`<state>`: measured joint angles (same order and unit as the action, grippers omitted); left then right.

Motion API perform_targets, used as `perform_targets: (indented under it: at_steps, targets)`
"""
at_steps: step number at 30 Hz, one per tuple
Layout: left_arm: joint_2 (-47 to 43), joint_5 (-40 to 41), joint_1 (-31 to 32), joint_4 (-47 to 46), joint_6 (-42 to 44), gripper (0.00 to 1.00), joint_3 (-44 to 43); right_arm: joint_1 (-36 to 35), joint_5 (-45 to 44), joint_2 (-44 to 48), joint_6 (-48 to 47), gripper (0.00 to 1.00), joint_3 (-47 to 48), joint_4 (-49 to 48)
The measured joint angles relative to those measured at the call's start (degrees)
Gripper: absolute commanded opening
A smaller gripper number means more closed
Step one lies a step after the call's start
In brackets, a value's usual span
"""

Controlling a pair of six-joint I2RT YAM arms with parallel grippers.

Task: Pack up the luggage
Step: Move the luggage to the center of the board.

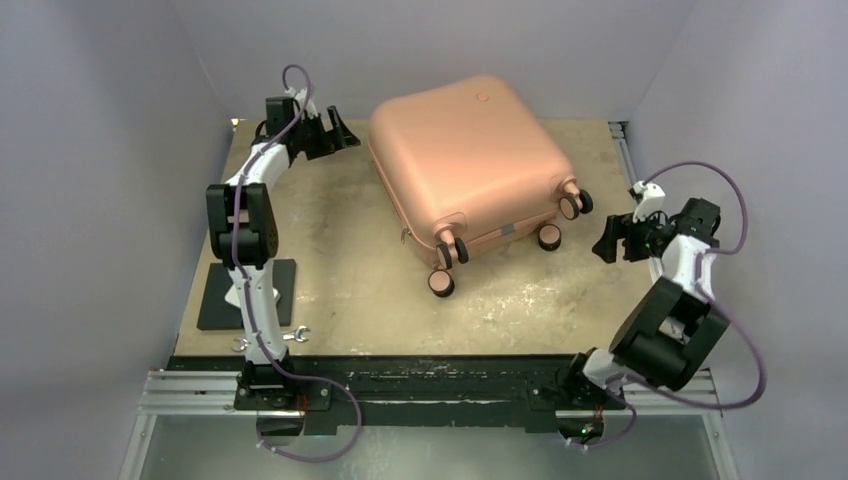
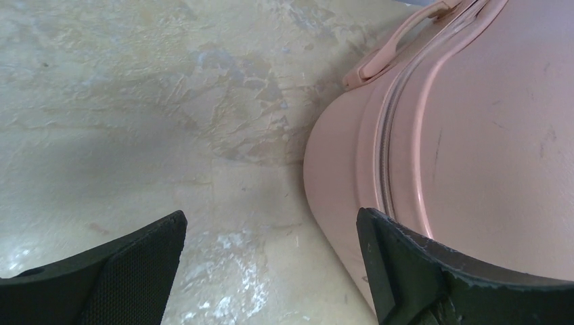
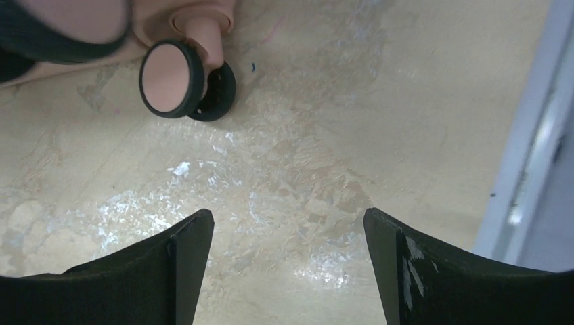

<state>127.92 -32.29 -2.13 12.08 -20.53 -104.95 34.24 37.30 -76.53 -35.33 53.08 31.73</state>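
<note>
Luggage (image 1: 470, 160): salmon-pink hard-shell suitcase, lying flat on the worktop (image 1: 340, 270), both shells together, wheels pointing toward the arm bases. No lining shows, and no loose items to pack are in any view.

Left tool (image 1: 335, 135): fingers wide apart, nothing between them. The case's rounded corner sits just beside its right finger, and from this view I cannot tell whether they touch. The side handle (image 2: 399, 40) lies ahead of the tool, further along the same edge. The seam (image 2: 386, 156) between the shells runs past that finger.

Right tool (image 1: 610, 240): fingers apart, empty, over bare worktop. The nearest wheel (image 3: 172, 80) is ahead and to its left, apart from it.

Step in hand (judgement): the case is shut with both tools empty on either side of it. This is either the close-out of packing or the approach before opening. The frames do not say which.

Next move calls for:
- A purchase on the case. The handle is the obvious hold for the left tool.
- Bracing at the wheel end by the right tool, since the case may roll or slide.
</note>
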Motion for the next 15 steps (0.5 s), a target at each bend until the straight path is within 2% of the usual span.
perform_targets:
  at_steps: [9,15]
  targets:
    - [7.1,-4.7,0.02,-6.78,-10.56,0.96,-3.93,2.67,11.89,-23.93,-6.67,0.72,10.95,8.02]
    - [10.4,-6.1,0.22,-8.37,-13.99,0.96,-5.97,1.7,18.62,-34.99,-9.97,0.7,18.14,13.84]
